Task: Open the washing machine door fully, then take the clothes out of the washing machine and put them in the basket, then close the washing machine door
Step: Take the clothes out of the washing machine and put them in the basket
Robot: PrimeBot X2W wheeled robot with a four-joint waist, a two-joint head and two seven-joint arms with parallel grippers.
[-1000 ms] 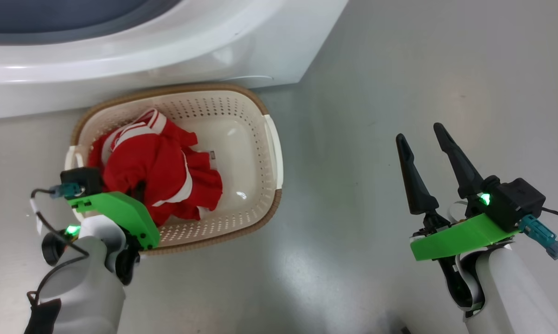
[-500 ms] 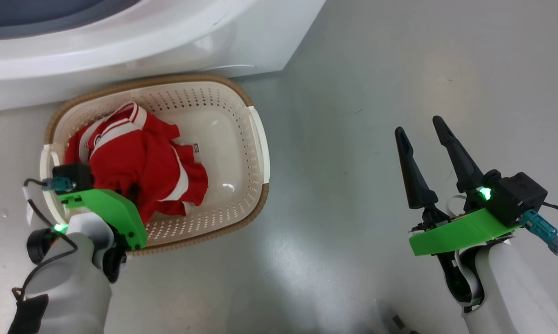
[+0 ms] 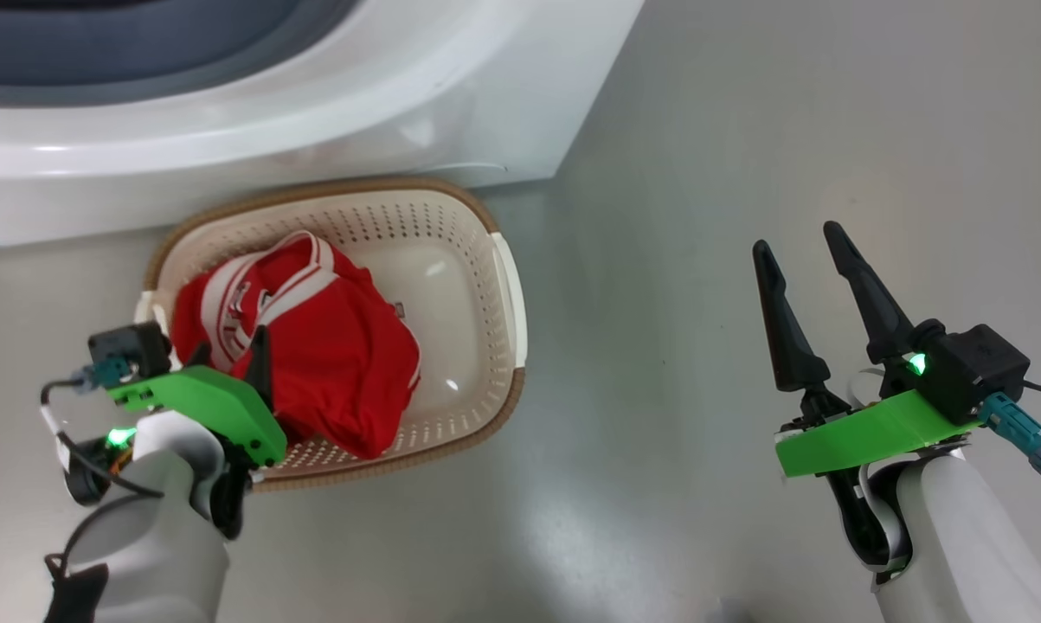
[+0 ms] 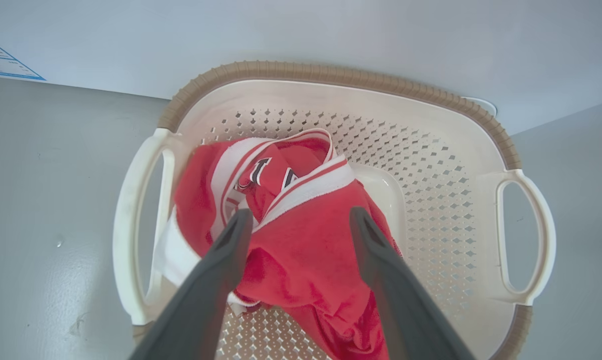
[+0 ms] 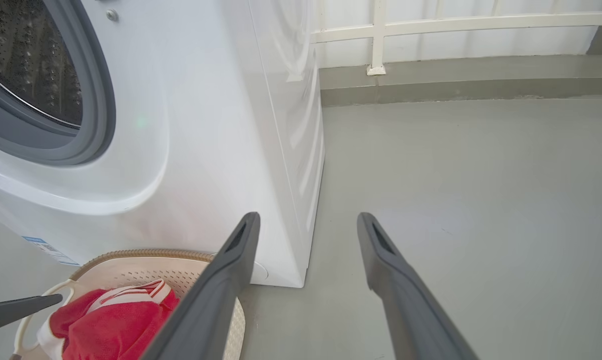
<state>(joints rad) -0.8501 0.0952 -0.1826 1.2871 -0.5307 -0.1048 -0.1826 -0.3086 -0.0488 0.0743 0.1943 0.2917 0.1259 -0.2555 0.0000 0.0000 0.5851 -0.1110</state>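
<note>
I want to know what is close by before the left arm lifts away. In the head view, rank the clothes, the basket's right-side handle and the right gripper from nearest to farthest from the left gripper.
From the left gripper:
1. clothes, directly under its open fingers.
2. basket handle, on the basket's right side.
3. right gripper, far off at the robot's right.

I get bright, even light, soft glare on the floor (image 3: 572, 528) (wrist views bow at edges), all sharp.
</note>
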